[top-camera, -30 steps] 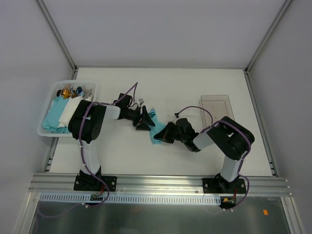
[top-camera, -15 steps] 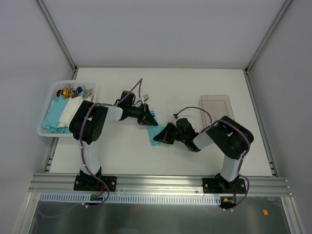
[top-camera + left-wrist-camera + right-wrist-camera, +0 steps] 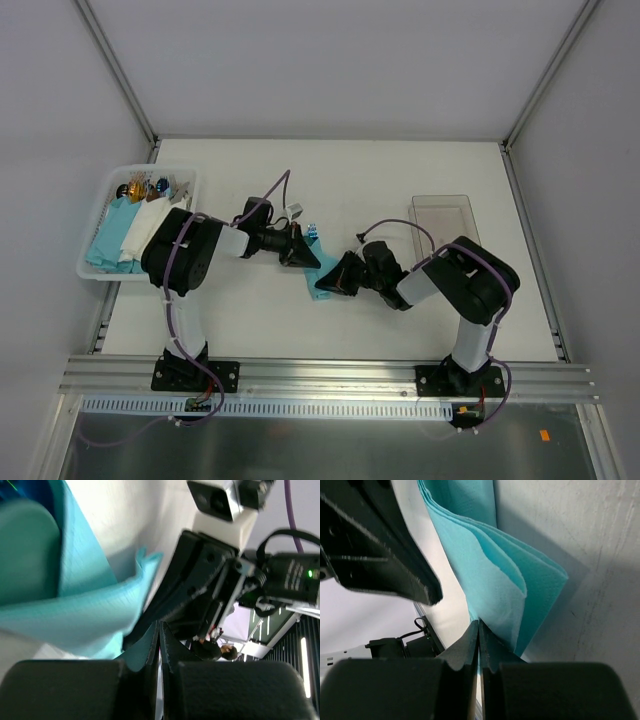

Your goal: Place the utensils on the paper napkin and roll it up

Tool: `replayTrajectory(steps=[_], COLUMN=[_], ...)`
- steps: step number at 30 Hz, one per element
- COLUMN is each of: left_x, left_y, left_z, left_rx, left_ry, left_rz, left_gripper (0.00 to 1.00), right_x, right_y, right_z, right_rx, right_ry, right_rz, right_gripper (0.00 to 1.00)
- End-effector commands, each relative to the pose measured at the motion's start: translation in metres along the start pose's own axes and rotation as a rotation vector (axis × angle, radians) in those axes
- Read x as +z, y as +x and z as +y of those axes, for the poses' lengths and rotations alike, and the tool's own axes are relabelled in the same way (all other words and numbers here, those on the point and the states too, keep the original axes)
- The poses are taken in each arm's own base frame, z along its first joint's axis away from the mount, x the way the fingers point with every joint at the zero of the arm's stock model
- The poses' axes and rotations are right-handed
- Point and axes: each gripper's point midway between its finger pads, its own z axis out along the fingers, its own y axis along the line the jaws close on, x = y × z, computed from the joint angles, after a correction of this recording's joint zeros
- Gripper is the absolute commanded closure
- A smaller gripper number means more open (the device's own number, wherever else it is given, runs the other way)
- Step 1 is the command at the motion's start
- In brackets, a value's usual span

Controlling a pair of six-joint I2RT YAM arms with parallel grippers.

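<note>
The teal paper napkin [image 3: 322, 273] lies folded in several layers at the table's middle, between my two grippers. My left gripper [image 3: 303, 250] is at its upper left edge, jaws shut, with a napkin flap [image 3: 95, 610] draped onto them and running into the seam. My right gripper [image 3: 337, 280] is at its lower right edge, jaws shut on a layer of the napkin [image 3: 520, 580]. A small blue tip [image 3: 313, 230] shows just above the napkin. The utensils are otherwise hidden in the folds. A rounded teal shape [image 3: 25, 555] lies under the napkin in the left wrist view.
A white basket [image 3: 150, 169] at the far left holds teal and white napkin bundles and small items. A clear plastic tray [image 3: 445, 214] stands at the right. The right arm's body [image 3: 215, 575] looms close in front of the left wrist camera.
My left gripper has turned and shifted slightly at the napkin's upper edge. My right gripper has stayed on the lower edge. The napkin has hardly moved.
</note>
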Motion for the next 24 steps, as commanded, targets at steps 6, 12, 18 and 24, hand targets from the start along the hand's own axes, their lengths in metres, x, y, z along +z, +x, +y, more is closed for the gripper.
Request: replayTrajectory(steps=[6, 12, 18, 24], left_x=[-0.012, 0.000, 0.009, 0.015], left_y=[0.016, -0.001, -0.019, -0.027], left_z=[-0.027, -0.002, 0.012, 0.030], left_rx=[0.152, 0.084, 0.058, 0.009], left_ry=[0.074, 0.010, -0.014, -0.065], left_rz=[0.009, -0.023, -0.045, -0.060], left_gripper=[0.99, 0.97, 0.98, 0.97], right_x=[0.000, 0.000, -0.001, -0.002], right_y=[0.006, 0.007, 0.010, 0.010], right_z=[-0.018, -0.016, -0.016, -0.014], right_rx=[0.027, 0.029, 0.024, 0.012], right_ry=[0.060, 0.044, 0.037, 0.031], right_rz=[0.042, 0.044, 0.057, 0.060], right_gripper=[0.97, 0.97, 0.96, 0.94])
